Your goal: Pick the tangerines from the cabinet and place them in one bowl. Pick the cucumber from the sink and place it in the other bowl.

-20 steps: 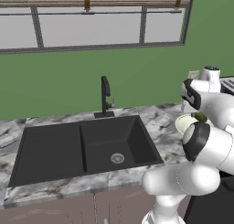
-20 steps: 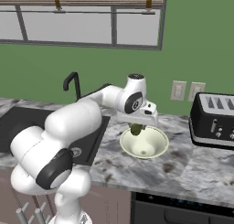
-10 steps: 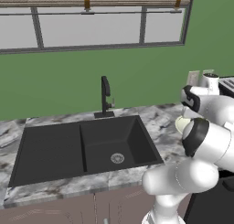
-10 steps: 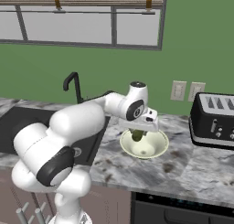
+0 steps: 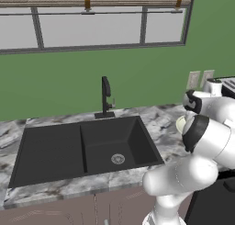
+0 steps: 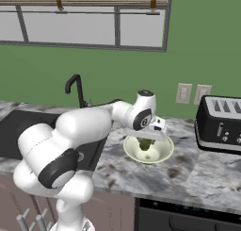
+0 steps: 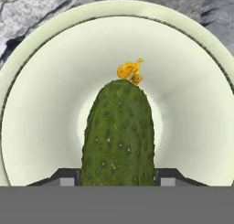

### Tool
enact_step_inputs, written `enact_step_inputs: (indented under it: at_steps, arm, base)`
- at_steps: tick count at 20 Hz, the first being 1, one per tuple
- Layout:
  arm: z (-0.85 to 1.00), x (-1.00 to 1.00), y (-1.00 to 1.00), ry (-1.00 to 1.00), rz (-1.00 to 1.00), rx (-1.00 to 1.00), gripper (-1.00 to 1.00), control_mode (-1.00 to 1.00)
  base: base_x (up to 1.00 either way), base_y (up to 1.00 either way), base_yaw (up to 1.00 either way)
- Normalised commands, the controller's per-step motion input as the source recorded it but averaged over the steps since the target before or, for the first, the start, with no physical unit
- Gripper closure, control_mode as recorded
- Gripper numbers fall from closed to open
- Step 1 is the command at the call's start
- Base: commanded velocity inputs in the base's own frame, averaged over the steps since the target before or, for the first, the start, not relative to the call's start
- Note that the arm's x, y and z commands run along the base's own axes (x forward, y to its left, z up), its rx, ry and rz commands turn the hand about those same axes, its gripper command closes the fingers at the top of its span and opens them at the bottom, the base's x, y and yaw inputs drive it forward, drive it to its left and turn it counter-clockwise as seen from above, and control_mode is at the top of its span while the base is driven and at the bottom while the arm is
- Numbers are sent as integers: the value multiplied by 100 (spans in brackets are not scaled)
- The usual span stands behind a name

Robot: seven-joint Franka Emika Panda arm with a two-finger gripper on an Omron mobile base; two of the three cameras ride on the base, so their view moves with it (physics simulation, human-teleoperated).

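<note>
At the centre of the right base view the gripper (image 6: 147, 143) hangs inside a pale bowl (image 6: 160, 154) on the marble counter (image 6: 197, 176), its jaws clamped on the cucumber (image 7: 118, 132), which points down toward the bowl's floor. The sink (image 5: 85, 148) lies lower left.

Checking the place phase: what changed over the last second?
The end effector, shut on the cucumber, lowered it toward the pale bowl; the cucumber now hangs inside the rim. No release. Sink, faucet and toaster unchanged.
</note>
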Motion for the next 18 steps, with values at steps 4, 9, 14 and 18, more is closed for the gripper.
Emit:
enact_step_inputs:
  at_steps: [4,9,14,18]
  arm:
    - [-16,0,-4,0,0,0,100,-100]
    - [-31,0,0,-5,0,0,100,-100]
    - [-21,0,0,-10,0,0,100,-100]
    - [-10,0,0,-7,0,0,100,-100]
  base:
    - [0,0,0]
    - [0,0,0]
    - [0,0,0]
    - [0,0,0]
